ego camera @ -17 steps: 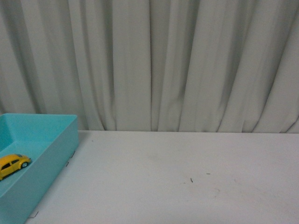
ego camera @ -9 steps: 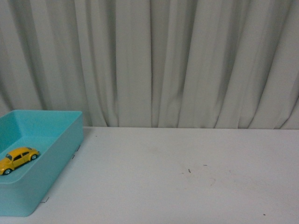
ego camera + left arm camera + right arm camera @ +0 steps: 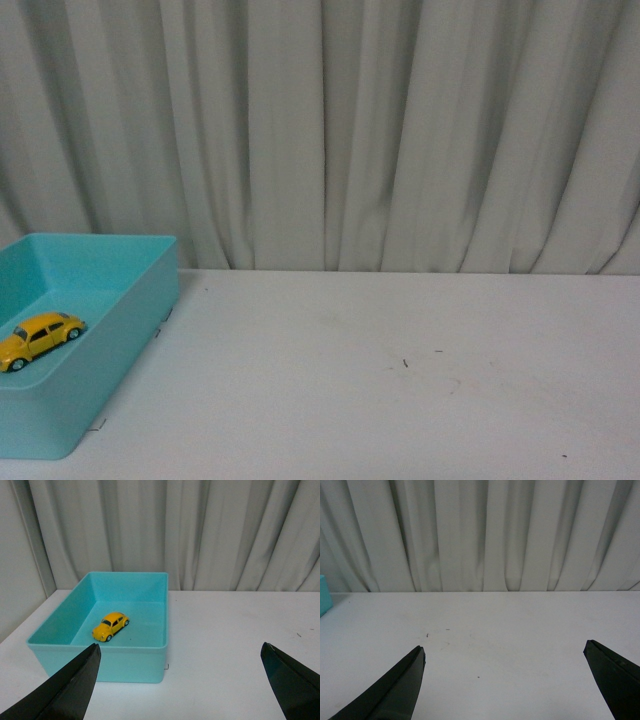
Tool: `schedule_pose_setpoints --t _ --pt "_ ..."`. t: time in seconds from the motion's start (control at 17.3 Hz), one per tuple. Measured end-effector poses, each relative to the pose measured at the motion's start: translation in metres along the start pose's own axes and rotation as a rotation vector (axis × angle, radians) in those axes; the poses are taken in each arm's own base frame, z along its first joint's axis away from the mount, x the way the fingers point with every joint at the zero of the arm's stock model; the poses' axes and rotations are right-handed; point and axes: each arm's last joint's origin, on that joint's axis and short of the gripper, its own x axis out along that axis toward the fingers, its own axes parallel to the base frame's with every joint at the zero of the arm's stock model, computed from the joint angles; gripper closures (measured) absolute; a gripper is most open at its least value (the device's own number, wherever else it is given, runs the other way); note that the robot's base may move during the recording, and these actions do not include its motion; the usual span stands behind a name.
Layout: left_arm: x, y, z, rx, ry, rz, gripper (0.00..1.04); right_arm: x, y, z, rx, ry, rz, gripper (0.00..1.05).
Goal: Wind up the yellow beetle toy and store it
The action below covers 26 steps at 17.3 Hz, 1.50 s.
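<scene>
Nearest, in the left wrist view: left gripper [image 3: 181,680] held above the white table [image 3: 235,645], dark fingers [image 3: 65,690] spread wide apart with nothing between them, aimed toward the teal bin [image 3: 100,662]. In the right wrist view: right gripper [image 3: 505,680] likewise raised over bare tabletop, jaws wide open and empty, a sliver of the bin at one edge. Neither arm visible from the front camera.

Further out, on the robot's left: teal bin sitting near the table's left edge, open-topped, straight walls, rim unobstructed from above. Inside, on the bin floor: yellow beetle toy [image 3: 110,626], upright on its wheels, set diagonally, well apart from every wall. Also seen from the front [image 3: 40,339], low inside the bin.

To the right of the bin: broad open stretch of white table, only a few small dark specks [image 3: 405,363].

Farthest: pale pleated curtain [image 3: 400,130] closing off the table's back edge.
</scene>
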Motion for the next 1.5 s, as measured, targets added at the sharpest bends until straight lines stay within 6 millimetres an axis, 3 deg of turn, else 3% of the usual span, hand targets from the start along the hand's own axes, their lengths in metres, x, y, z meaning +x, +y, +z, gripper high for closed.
schedule_pose_setpoints --t 1.5 --pt "0.0 0.0 0.0 -0.001 0.0 0.001 0.07 0.0 0.0 0.0001 0.004 -0.001 0.001 0.07"
